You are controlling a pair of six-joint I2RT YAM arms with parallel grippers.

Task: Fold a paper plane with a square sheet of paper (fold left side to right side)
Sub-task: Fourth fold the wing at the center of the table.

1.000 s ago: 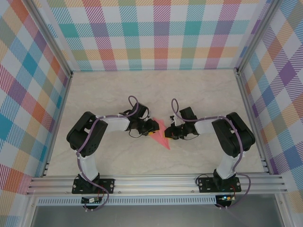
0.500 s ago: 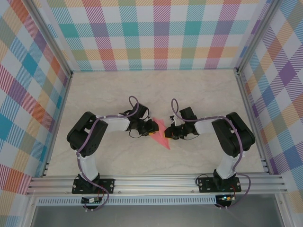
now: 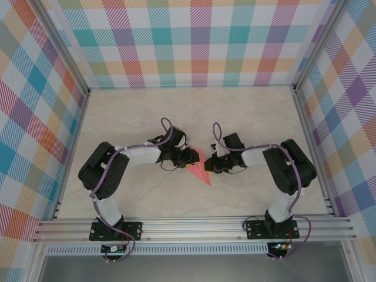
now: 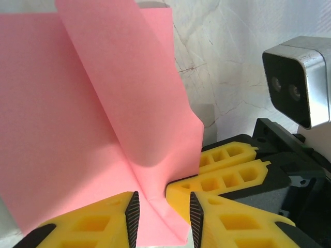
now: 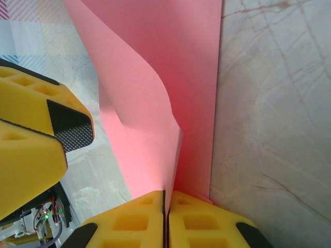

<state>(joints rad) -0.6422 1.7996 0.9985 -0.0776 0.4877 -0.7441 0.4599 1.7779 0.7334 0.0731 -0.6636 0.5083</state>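
1. The paper (image 3: 202, 170) lies on the table (image 3: 247, 117), a pointed pink shape with its tip toward the arm bases.
2. The right gripper (image 5: 165, 200) sits at the paper's right side. Its jaws are pressed together, pinching the edge of a flap that curls up off the flat layer.
3. The left gripper (image 4: 163, 209) sits at the paper's left side. Its jaws are spread, with nothing held in the gap between them.
4. Across the paper, the two grippers sit near each other.
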